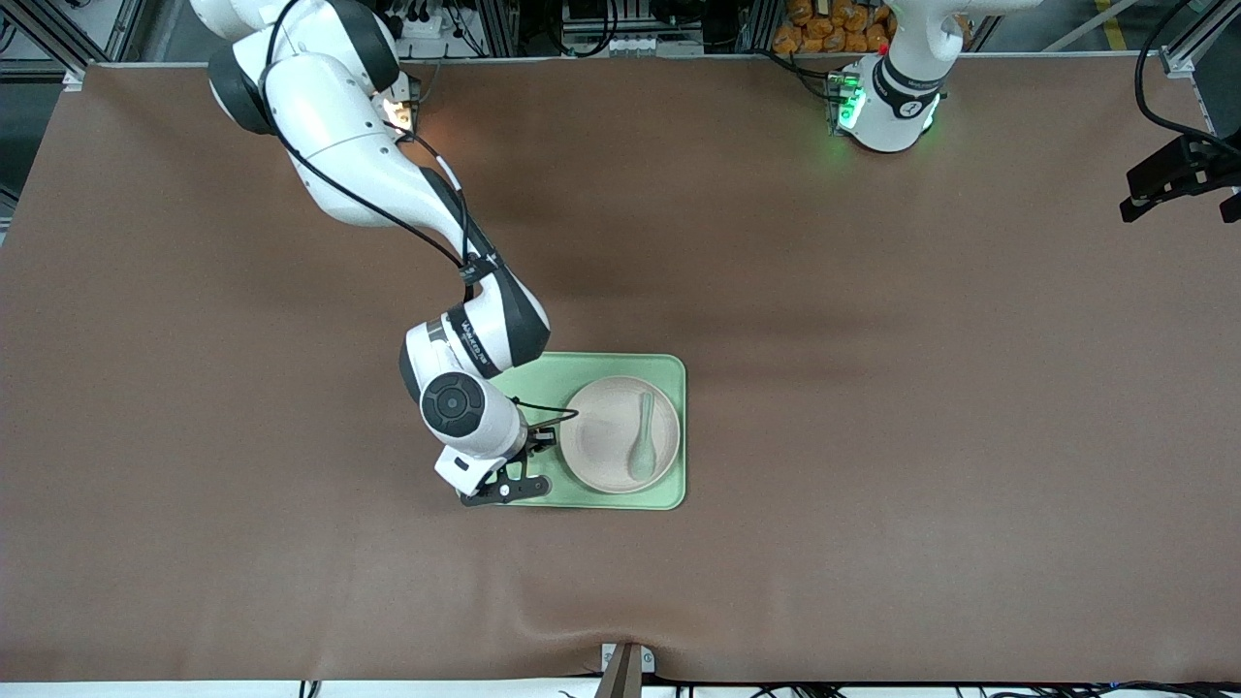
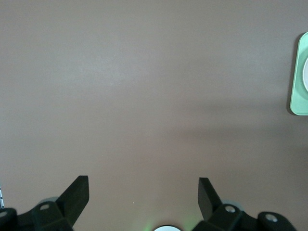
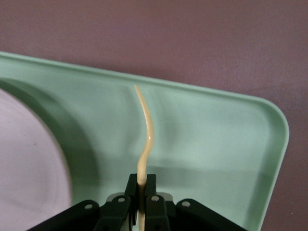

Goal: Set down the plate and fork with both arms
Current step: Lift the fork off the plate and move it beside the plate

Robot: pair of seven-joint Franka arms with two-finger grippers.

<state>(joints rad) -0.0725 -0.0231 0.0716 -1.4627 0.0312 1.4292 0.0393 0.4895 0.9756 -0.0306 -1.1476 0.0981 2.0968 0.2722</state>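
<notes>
My right gripper (image 3: pixel 141 202) clamped on fork (image 3: pixel 146 139), edge-on over tray (image 1: pixel 669 373), beside plate (image 1: pixel 596 436); spoon (image 1: pixel 643 448) on plate. Left gripper (image 2: pixel 143 195) wide, waiting over bare worktop (image 1: pixel 873 388); fork tines prob. hidden.

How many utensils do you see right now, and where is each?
2. The spoon lies on the plate in the tray. The fork is pinched edge-on in the shut right gripper over the tray beside the plate.

No text that can be read is found anywhere; only a strip of lettering is seen on the right arm's wrist (image 1: pixel 465 334), too small to be made out.
</notes>
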